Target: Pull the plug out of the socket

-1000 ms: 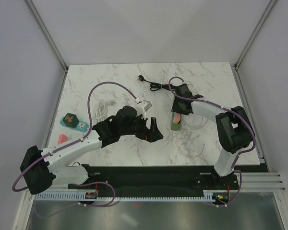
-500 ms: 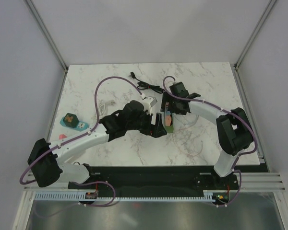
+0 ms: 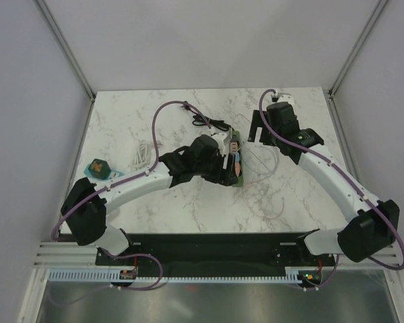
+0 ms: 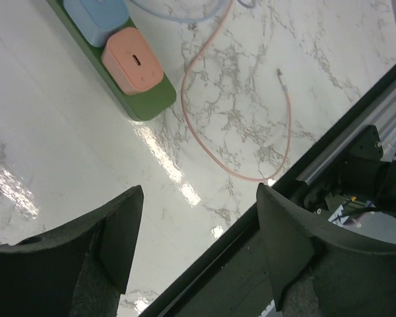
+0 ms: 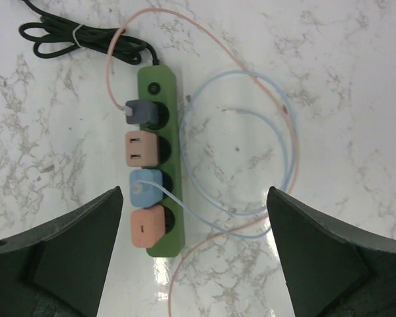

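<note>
While the end peach plug (image 5: 144, 228) sits snug in the green power strip (image 5: 169, 99), lower left of the right wrist view, it looks light, rigid, slick: pinch its sides. Left fingers (image 4: 115, 231) and right fingers (image 5: 72, 251) gape, empty.

White marble-pattern tabletop (image 3: 182, 208). Teal plastic block with green top (image 3: 98, 168) sits near its left edge. Coiled white cable (image 3: 143, 156) lies near it.

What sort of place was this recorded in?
Most likely a lab robot test cell, not a home: a marble-pattern table boxed in by plain white walls on metal posts, with a green power strip laid out for the arms.
</note>
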You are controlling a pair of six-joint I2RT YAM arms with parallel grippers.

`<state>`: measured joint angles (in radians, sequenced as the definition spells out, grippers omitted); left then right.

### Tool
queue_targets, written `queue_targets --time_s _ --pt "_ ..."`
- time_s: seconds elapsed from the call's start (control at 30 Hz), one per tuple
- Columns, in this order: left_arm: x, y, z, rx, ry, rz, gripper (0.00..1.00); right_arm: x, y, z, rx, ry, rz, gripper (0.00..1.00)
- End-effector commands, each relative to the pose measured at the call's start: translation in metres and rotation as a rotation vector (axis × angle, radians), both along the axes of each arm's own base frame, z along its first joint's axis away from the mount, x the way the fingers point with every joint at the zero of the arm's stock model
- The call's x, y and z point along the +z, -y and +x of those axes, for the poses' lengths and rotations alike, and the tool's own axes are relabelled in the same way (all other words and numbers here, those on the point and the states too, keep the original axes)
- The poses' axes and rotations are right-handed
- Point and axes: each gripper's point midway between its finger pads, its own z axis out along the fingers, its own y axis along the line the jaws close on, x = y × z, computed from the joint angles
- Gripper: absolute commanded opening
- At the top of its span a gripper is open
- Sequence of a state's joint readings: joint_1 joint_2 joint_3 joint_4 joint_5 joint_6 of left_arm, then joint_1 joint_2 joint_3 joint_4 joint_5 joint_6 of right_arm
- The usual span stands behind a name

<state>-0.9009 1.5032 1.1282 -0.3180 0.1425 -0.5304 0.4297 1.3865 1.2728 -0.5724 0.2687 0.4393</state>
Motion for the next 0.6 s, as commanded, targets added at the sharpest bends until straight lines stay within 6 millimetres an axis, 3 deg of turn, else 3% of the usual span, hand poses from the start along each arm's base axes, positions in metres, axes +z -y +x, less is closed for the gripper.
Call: queue_targets --time_s 0.0,0.03,0.1,0.13,0.17,0.2,0.23,0.3,0.4,0.53,0.57 --pt "0.002 0.005 0.023 0.074 0.043 0.050 0.76 -0.009 0.032 -0.031 -0.035 -0.015 -0.064 0.98" --pt "0.003 0.009 0.027 0.086 0.045 0.049 0.75 -0.025 0.037 -0.040 -0.038 -0.042 -0.057 0.98" --pt "-0.009 0.016 0.034 0.100 0.039 0.077 0.73 -0.021 0.030 -0.052 0.001 -0.005 0.026 0.97" --pt "-0.005 0.023 0.037 0.097 0.045 0.070 0.72 -0.039 0.028 -0.063 0.011 -0.036 0.055 0.95" --pt "-0.018 0.024 0.043 0.115 0.049 0.110 0.72 -0.037 0.022 -0.064 0.023 -0.007 0.103 0.95" --pt "-0.021 0.026 0.045 0.117 0.054 0.123 0.72 -0.048 0.015 -0.079 0.066 -0.015 0.153 0.92" --pt "-0.019 0.030 0.050 0.125 0.063 0.126 0.72 -0.048 0.010 -0.084 0.070 -0.006 0.206 0.90" --pt "-0.033 0.030 0.057 0.141 0.066 0.174 0.72 -0.040 0.000 -0.091 0.107 0.061 0.299 0.86" --pt "-0.044 0.028 0.070 0.173 0.097 0.230 0.72 -0.059 -0.007 -0.106 0.139 0.049 0.366 0.70" --pt "-0.048 0.026 0.085 0.207 0.146 0.279 0.72 -0.072 -0.004 -0.109 0.128 0.037 0.356 0.47" --pt "-0.050 0.026 0.086 0.203 0.149 0.286 0.72 -0.075 -0.003 -0.109 0.126 0.031 0.353 0.46"
